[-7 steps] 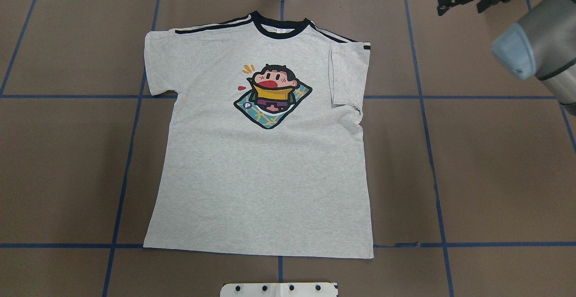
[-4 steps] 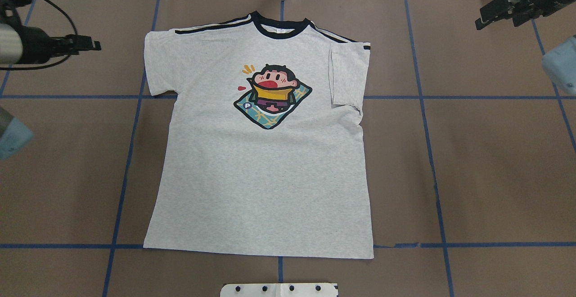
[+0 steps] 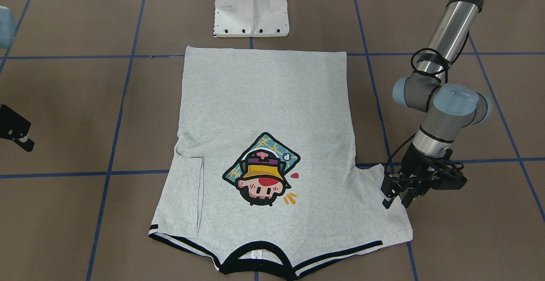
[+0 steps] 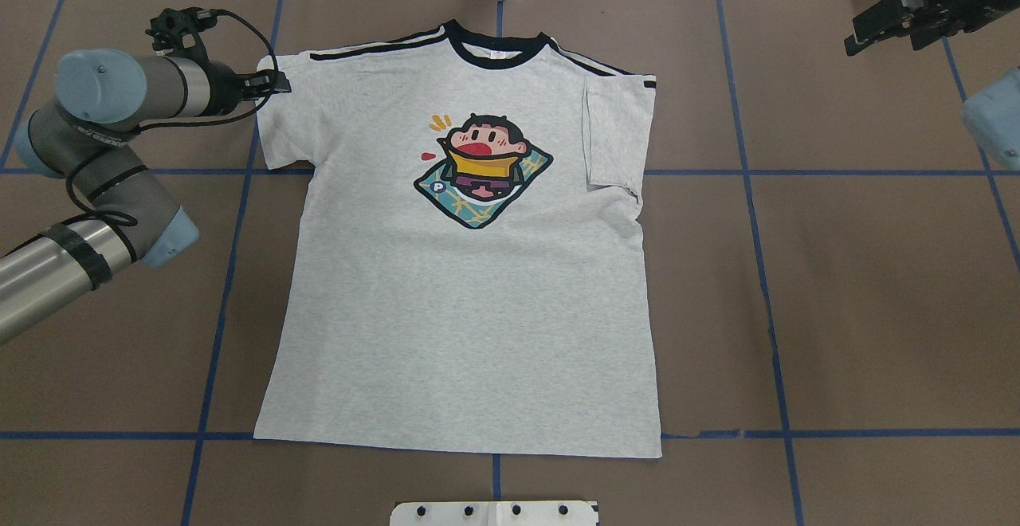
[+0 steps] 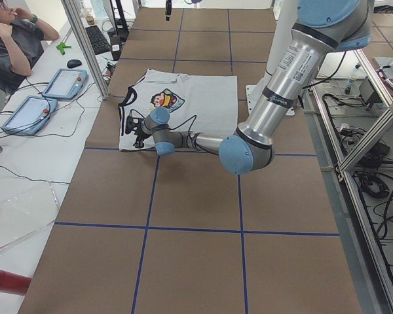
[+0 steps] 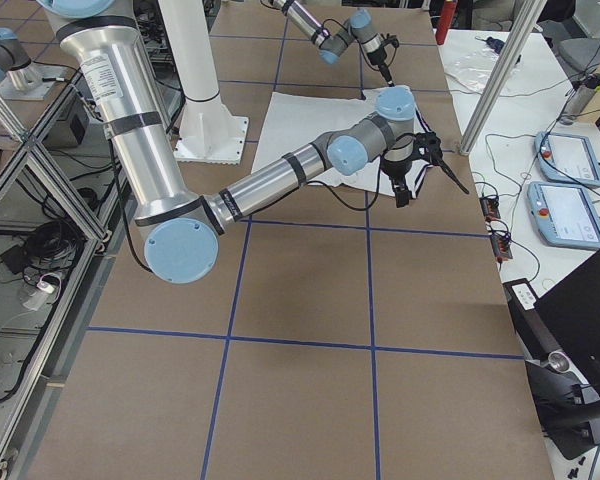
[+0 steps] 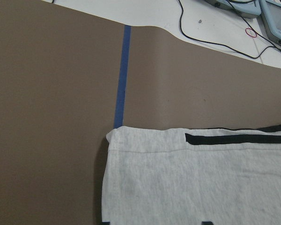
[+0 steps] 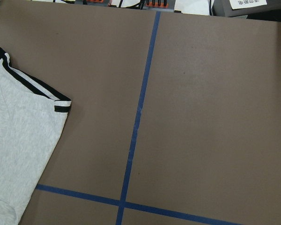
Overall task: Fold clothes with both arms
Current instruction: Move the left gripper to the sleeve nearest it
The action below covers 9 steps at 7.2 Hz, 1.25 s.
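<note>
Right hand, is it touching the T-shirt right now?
Apart. The overhead view shows the right hand over bare brown table, with a wide stretch of table between it and the T-shirt.

Right of shirt: I see open brown table (image 4: 876, 271) beside the flat heather-grey T-shirt (image 4: 462, 311).
Left sleeve: my silver-grey left arm (image 4: 151, 96) crowds it.
Near hem: white pedestal base (image 4: 494, 514).
</note>
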Each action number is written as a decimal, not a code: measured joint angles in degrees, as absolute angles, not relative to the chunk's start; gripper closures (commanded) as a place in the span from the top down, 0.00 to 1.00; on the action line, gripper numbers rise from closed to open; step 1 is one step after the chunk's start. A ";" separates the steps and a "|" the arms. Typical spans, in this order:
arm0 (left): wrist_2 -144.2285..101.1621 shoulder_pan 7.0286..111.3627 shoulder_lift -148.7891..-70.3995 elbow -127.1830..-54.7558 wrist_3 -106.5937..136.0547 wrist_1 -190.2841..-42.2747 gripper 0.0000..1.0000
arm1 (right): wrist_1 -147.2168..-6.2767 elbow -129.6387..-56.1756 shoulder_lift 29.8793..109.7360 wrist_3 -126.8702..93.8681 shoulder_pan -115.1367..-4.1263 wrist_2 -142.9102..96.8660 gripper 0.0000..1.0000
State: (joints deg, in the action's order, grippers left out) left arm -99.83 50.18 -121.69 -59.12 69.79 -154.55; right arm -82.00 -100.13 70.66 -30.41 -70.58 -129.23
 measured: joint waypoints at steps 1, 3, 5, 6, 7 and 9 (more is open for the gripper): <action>-98.71 50.27 -123.54 -56.21 69.67 -154.65 0.63 | -82.00 -100.00 70.66 -30.41 -70.58 -129.17 1.00; -96.84 51.81 -126.12 -50.79 66.73 -154.67 0.62 | -82.00 -99.77 70.56 -30.41 -70.52 -129.02 1.00; -96.35 53.33 -126.90 -48.80 64.26 -154.65 0.59 | -82.00 -99.63 70.45 -30.41 -70.49 -128.95 1.00; -96.35 53.50 -127.81 -47.96 63.96 -154.62 0.58 | -82.00 -99.53 70.49 -30.39 -70.49 -128.94 1.00; -96.38 53.47 -128.91 -46.83 63.79 -154.63 0.57 | -82.00 -99.46 70.56 -30.35 -70.49 -128.94 1.00; -96.41 53.25 -129.79 -45.71 63.52 -154.67 0.55 | -82.00 -99.41 70.67 -30.33 -70.49 -128.94 1.00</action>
